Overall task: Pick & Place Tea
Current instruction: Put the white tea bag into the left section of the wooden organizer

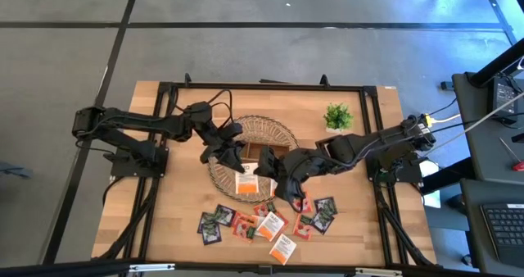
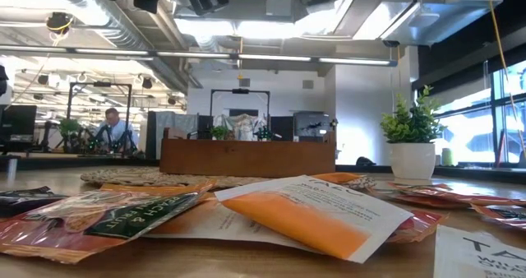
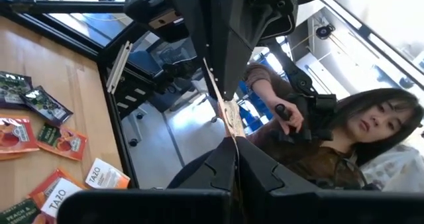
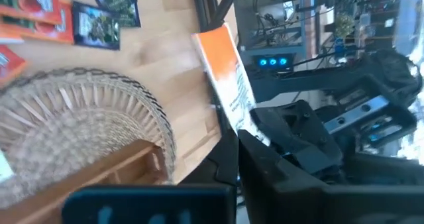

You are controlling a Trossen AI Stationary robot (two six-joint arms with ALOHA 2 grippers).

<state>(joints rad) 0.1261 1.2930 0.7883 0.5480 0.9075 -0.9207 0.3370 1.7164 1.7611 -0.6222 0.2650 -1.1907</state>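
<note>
Pinching one orange-and-white tea sachet (image 1: 246,183) from both sides, the left gripper (image 1: 236,169) and right gripper (image 1: 264,179) seemingly meet over the woven basket (image 1: 270,129), near its centre; remaining sachets (image 1: 266,221) lie scattered at six o'clock.

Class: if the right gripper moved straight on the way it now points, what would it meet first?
Past the orange-and-white sachet that it grips, the right gripper would probably meet the left gripper, which is clamped on the same sachet. Depth between them is hard to judge.
</note>
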